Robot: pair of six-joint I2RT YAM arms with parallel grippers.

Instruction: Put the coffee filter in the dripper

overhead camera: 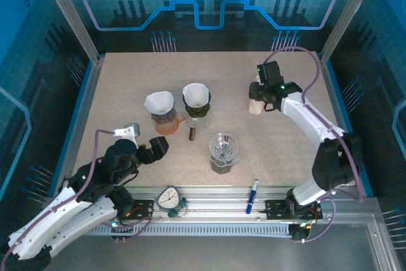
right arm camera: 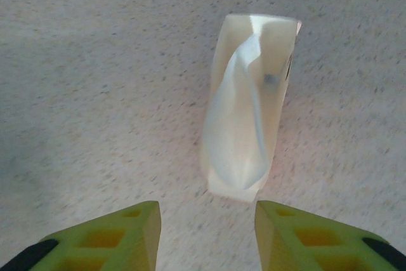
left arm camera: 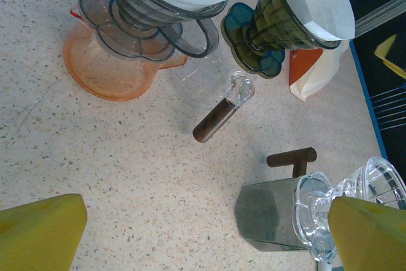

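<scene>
Right pincer (right arm camera: pixel 206 223) released, fingers parted, nothing between them; over desk (overhead camera: pixel 127 93) at 2 o'clock. Folded white coffee filter (right arm camera: pixel 247 106) in open box on desk just ahead of fingertips, not touching them. Empty glass dripper (overhead camera: pixel 223 147) on steel base (left arm camera: pixel 266 214) near desk centre, toward 5 o'clock, well apart from filter. Left pincer (left arm camera: pixel 209 239) released wide, empty, at 8 o'clock. Toward 11–12 o'clock: grey dripper (overhead camera: pixel 160 103) on orange server (left arm camera: pixel 108 74), dark green dripper (overhead camera: pixel 196 96), both paper-lined. Glass scoop with brown handle lies near them.
</scene>
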